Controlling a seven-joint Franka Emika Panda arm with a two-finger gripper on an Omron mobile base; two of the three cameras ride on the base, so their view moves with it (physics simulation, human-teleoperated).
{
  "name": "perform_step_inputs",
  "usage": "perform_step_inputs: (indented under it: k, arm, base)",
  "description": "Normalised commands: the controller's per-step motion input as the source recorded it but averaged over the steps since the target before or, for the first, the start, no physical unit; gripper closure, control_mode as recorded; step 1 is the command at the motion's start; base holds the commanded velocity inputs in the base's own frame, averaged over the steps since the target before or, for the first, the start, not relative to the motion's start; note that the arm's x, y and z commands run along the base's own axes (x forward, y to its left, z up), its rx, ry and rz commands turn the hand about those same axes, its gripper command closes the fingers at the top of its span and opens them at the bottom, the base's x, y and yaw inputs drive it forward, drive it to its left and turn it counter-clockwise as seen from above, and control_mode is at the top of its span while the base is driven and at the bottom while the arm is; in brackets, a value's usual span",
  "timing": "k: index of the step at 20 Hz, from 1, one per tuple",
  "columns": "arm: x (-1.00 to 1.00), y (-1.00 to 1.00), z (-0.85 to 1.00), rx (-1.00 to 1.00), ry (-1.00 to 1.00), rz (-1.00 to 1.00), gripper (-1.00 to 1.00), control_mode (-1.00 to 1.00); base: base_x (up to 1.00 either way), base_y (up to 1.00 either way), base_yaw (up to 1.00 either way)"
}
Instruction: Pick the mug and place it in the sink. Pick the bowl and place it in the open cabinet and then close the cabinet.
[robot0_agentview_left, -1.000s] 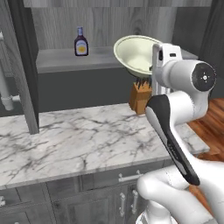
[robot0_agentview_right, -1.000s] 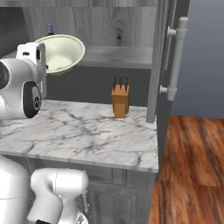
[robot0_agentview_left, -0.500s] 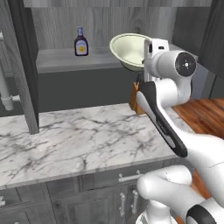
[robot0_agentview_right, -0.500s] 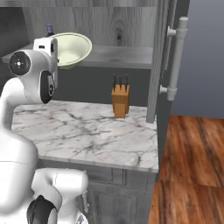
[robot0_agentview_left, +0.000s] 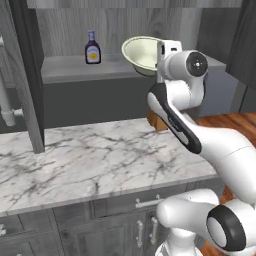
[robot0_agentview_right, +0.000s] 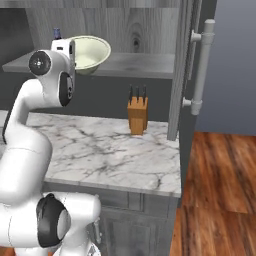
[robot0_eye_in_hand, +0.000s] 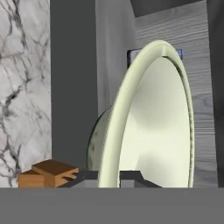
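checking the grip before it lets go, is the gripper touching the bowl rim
Touching. In the hand view the gripper has its two dark fingertips pressed against either side of the bowl's pale rim, no gap visible.

Bowl (robot0_agentview_left: 141, 54): wide, shallow, pale cream-green with a lighter rim; tilted, mouth toward the camera in the left base view; upper centre of that frame, at the front edge of the cabinet shelf; seen edge-on in the hand view.

Cabinet (robot0_agentview_right: 145, 64): dark grey wood-grain wall unit, doors open, grey shelf exposed; upper frame, silver bar handle at right.
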Motion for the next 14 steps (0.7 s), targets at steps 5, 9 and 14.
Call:
perform_step_inputs:
  k: [5,9,14]
  arm:
    - [0.61,0.00,0.00,0.00,0.00,0.00,1.00,-1.00]
    - [0.63,0.00,0.00,0.00,0.00,0.00,1.00,-1.00]
    - [0.61,0.00,0.00,0.00,0.01,0.00,1.00,-1.00]
  base:
    - [0.00,0.00,0.00]
    - [0.00,0.00,0.00]
    - [0.00,0.00,0.00]
